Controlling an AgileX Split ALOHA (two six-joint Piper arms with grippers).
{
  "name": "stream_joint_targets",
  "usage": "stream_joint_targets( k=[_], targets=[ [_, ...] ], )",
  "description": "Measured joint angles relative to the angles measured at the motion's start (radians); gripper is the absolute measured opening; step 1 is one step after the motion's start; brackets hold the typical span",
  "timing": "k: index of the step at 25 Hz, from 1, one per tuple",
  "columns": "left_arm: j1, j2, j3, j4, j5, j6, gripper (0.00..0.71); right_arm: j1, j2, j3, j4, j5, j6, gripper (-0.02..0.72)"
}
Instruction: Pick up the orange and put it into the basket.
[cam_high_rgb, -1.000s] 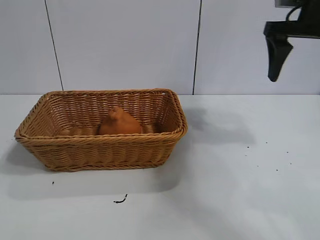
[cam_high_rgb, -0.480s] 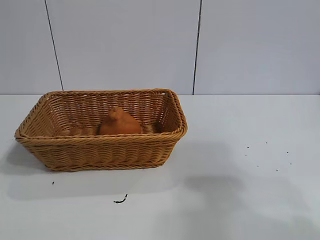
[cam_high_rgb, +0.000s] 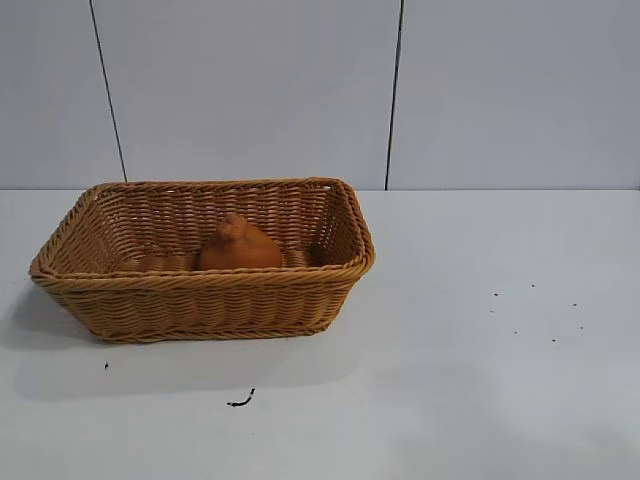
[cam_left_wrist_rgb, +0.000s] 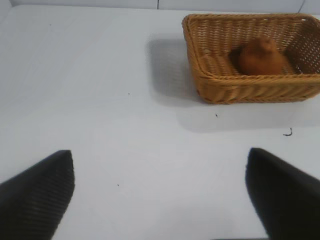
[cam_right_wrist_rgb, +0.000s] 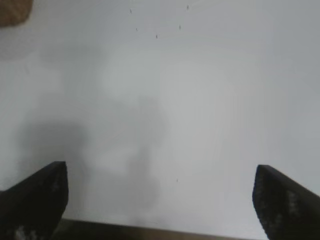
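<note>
Right gripper (cam_right_wrist_rgb: 160, 200) has left the outside camera's view: a second ago its dark fingers hung high at the right edge of that view, and now neither arm appears there. Its own wrist camera shows both fingertips spread wide apart with nothing between them, over bare white table (cam_right_wrist_rgb: 200, 100), with only a corner of the basket at the picture's edge. Left gripper (cam_left_wrist_rgb: 160, 195) is likewise wide and empty, parked well back from the basket (cam_high_rgb: 200, 300), which its camera sees across the table. Inside the basket sits the orange (cam_high_rgb: 238, 246), resting on the woven floor near the middle, upright with its knobby top showing above the near rim, unmoved over the last second. Judging from this, the fruit has been delivered and the right arm has drawn back toward rest, so the task looks finished.
</note>
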Motion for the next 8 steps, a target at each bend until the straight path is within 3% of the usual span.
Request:
stream_joint_targets(
  k=[8],
  targets=[
    [0.000, 0.000, 0.000, 0.000, 0.000, 0.000, 0.666, 0.000, -0.009, 0.001, 0.002, 0.000, -0.002, 0.694]
  ],
)
